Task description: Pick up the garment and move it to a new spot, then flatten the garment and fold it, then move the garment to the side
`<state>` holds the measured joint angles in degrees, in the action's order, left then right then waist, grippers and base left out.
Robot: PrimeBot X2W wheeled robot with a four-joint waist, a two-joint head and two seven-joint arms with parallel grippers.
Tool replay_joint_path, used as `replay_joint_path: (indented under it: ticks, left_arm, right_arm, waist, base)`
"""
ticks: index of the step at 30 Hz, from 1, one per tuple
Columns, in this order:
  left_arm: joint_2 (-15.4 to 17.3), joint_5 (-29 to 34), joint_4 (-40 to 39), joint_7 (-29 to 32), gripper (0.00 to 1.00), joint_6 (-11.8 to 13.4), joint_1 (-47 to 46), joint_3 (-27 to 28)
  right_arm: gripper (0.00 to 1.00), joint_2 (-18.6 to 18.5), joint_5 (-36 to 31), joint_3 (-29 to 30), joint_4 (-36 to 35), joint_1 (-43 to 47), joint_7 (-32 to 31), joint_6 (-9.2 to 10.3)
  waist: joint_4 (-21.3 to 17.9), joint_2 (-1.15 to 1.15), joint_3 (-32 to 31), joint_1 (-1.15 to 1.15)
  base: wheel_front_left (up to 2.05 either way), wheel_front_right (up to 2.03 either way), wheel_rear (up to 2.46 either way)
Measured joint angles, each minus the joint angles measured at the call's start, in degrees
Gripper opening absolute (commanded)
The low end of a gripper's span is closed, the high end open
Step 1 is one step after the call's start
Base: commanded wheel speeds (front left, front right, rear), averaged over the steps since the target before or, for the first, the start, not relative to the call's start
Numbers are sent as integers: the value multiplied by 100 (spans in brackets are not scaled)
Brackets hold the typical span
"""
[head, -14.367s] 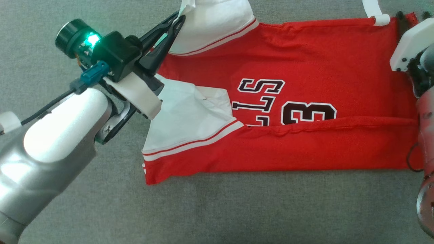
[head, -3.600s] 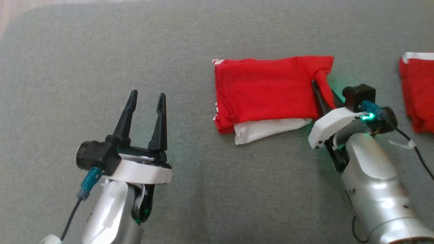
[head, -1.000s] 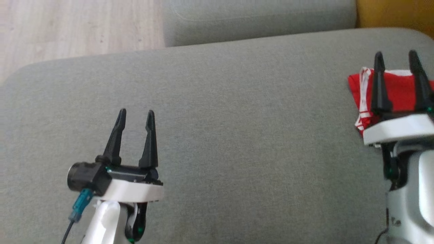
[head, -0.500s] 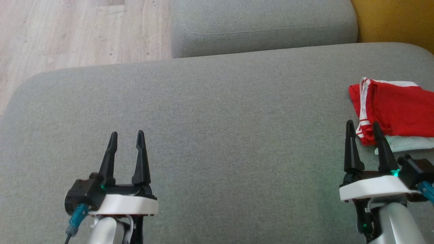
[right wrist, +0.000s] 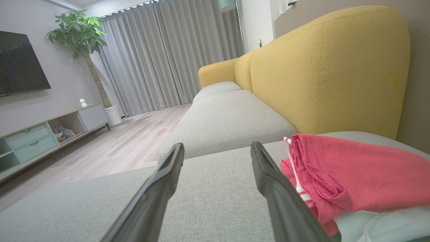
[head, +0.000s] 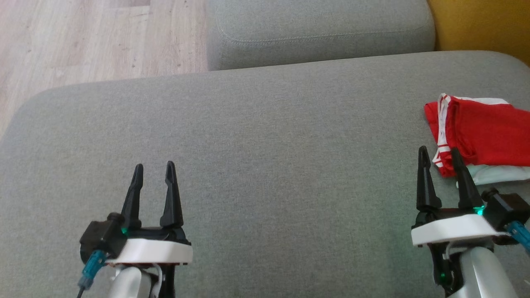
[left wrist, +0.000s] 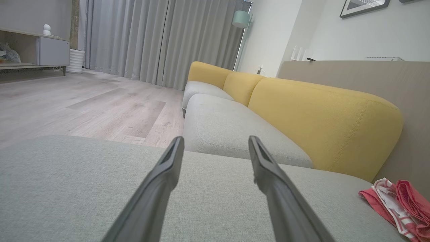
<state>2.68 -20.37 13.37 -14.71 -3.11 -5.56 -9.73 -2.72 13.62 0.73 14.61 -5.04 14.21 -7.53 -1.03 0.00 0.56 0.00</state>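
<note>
**Folded red garment at the cushion's right side, both pincers empty**

The head view looks down on the whole grey seat cushion (head: 265,145). The left pincer (head: 154,166) is at the lower left and the right pincer (head: 438,150) at the lower right, both with fingers pointing away from the robot. Each has its two dark fingers parted by a moderate gap, with nothing between them.

From above, the garment (head: 484,132) lies on the cushion at the far right, running out of the picture. It is just beyond the right pincer and well apart from the left one. Pale wooden floor (head: 95,37) and a second cushion (head: 319,29) lie past the far edge.

The wrist views add the room, which the head view leaves out. The left wrist view shows the yellow backrest (left wrist: 319,117), grey curtains (left wrist: 161,37) and a lamp (left wrist: 241,18), with the garment small at its lower right corner. The right wrist view shows a television (right wrist: 20,67), a plant (right wrist: 79,30) and a low cabinet (right wrist: 40,134). Here the garment sits large, just beside that pincer's right-hand finger; whether they touch cannot be told.

The garment is a folded red bundle. It has white striped trim along its left edge and a white layer showing from under its near side. Soft creases run across the top fold.
</note>
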Motion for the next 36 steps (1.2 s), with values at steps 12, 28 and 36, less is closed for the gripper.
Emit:
replay_joint_path:
  ticks: [12, 28, 36]
  left_arm:
    - [0, -85, -22, 0, 100, -94, 5, 7]
    - [-1, -257, 4, 1, 0, -93, 13, 27]
    - [-1, -491, 499, 88, 0, -94, 417, 27]
  right_arm:
    - [100, 0, 53, -18, -38, 0, 1, 0]
    - [0, 2, 57, -47, -18, 2, -2, 0]
    - [0, 18, 297, -49, 480, 389, -69, 0]
  waist:
    - [-25, 0, -1, 0]
    - [-45, 0, -45, 0]
    - [-40, 0, -47, 0]
  base:
    - [0, 0, 0]
    - [0, 0, 0]
    - [0, 0, 0]
